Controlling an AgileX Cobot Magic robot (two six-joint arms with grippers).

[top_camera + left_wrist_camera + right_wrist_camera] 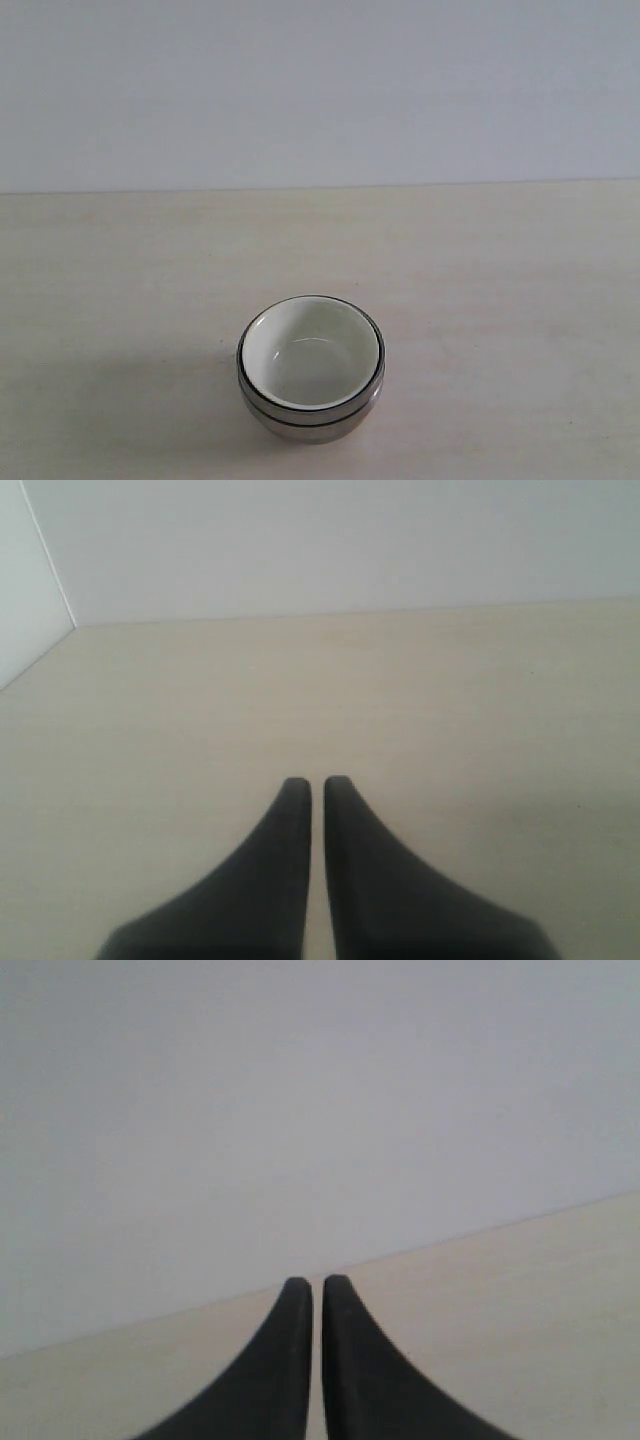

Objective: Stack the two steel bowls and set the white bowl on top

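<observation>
In the exterior view the white bowl (311,354) sits nested inside the two steel bowls (310,418), which form one stack near the table's front middle. Only the steel rims and outer wall show around the white bowl. Neither arm appears in that view. My left gripper (317,781) is shut with nothing between its dark fingers, pointing over bare table. My right gripper (317,1280) is also shut and holds nothing, aimed toward the table's far edge and the wall. The bowls do not show in either wrist view.
The pale wooden table (500,280) runs back to a plain white wall (320,90). In the left wrist view a side wall (25,590) meets the table at a corner.
</observation>
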